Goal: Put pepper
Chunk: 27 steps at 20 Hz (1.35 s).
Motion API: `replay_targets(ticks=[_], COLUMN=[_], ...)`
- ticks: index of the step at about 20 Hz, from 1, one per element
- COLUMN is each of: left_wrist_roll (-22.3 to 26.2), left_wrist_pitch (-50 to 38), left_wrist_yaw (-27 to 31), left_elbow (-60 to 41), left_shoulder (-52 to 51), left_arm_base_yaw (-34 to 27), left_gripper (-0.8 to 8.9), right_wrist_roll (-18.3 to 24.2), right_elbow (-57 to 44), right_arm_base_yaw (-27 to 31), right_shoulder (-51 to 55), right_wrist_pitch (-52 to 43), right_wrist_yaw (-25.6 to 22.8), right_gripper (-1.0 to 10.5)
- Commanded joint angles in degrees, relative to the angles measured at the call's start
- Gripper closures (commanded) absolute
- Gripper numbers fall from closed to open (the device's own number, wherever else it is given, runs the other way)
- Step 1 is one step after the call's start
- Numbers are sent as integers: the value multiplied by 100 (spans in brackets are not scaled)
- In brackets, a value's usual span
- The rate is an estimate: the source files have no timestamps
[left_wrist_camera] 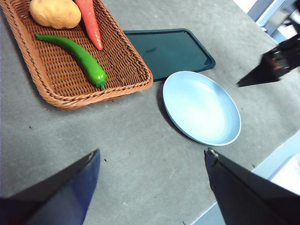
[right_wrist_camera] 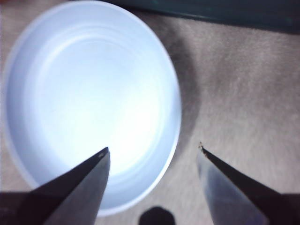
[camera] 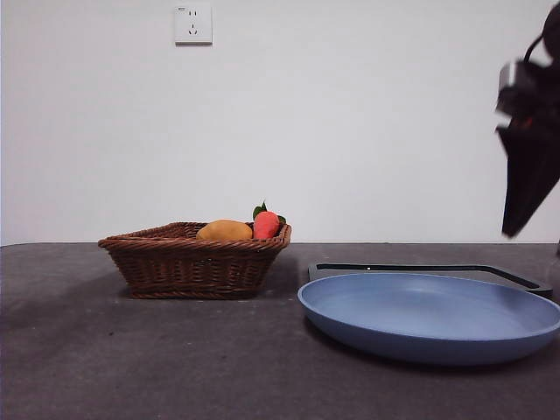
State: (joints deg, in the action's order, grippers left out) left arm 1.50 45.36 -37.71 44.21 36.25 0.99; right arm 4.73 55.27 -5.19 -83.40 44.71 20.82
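The pepper (left_wrist_camera: 77, 55) is long, glossy and green, and lies in the wicker basket (left_wrist_camera: 61, 96); the front view hides it behind the basket wall (camera: 188, 262). The blue plate (camera: 429, 317) (left_wrist_camera: 201, 107) (right_wrist_camera: 89, 103) sits bare on the table beside the basket. My left gripper (left_wrist_camera: 152, 157) hangs open high above the table, away from the basket and plate. My right gripper (right_wrist_camera: 153, 149) is open over the plate's edge, holding nothing; it shows as a dark shape (camera: 528, 149) at the front view's right edge.
In the basket also lie a yellow-orange fruit (left_wrist_camera: 55, 13) (camera: 224, 231) and a red-orange carrot-like item (left_wrist_camera: 90, 22) (camera: 266, 224). A dark green tray (left_wrist_camera: 168, 50) (camera: 433, 269) lies behind the plate. A wall socket (camera: 193, 24) is on the back wall.
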Motion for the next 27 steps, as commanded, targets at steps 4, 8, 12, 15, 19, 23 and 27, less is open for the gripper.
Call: replay_targets(ticks=[4, 8, 12, 15, 19, 23, 27], left_wrist_roll=[-2, -2, -2, -2, -2, -26, -55], left_wrist_pitch=[-55, -55, -55, -55, -55, -55, -96], left_wrist_yaw=[-17, -13, -2, -2, 0, 17, 24], left_elbow=[83, 83, 83, 83, 83, 83, 83], left_shoulder=[11, 11, 11, 11, 15, 48, 61], left_arm_base_yaw=[15, 15, 15, 15, 15, 17, 17], left_gripper=[424, 424, 424, 424, 424, 424, 424], right_wrist_roll=[33, 83, 94, 92, 90, 42, -87], right_elbow=[85, 85, 85, 85, 85, 85, 85], right_arm_base_yaw=[-11, -17, -22, -22, -22, -15, -13], right_shoulder=[-800, -1067, -1239, -1294, -1298, -1298, -1274], right_wrist_pitch=[-378, -463, -485, -485, -485, -485, -479], right_wrist_yaw=[-35, -11, -11, 13, 26, 11, 33], right_gripper=[640, 693, 754, 834, 919, 944, 944])
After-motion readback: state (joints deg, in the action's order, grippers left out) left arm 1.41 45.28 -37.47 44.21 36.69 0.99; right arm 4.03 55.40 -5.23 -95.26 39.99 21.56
